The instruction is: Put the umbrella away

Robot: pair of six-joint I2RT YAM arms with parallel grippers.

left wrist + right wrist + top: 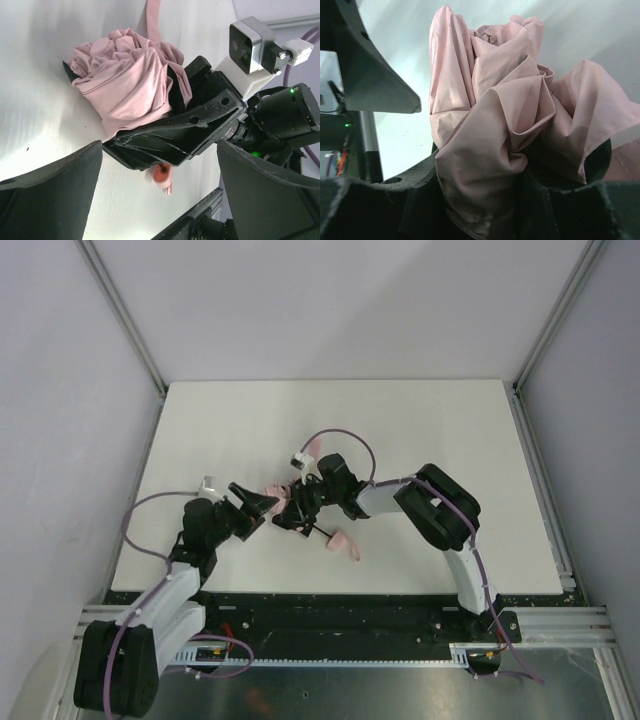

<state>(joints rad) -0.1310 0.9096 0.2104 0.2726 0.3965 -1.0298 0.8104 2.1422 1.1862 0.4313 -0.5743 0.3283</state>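
Both arms reach inward, grippers facing each other at close range.
The left gripper (256, 508) gapes wide, holding nothing; the right arm folds at its elbow, its right gripper (293, 510) clamped on the umbrella (490, 125).

Bare table (420, 430) lies open along the upper and right parts of the top view. At centre, the right gripper (298, 506), clamped around the umbrella (278, 489), faces the wide-spread left gripper (262, 504); the walls (60, 390) hem both sides.

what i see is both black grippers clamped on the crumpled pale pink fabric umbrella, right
Not both. Only the right gripper is clamped on the crumpled pale pink fabric umbrella; the left gripper stands wide open, as the left wrist view shows.
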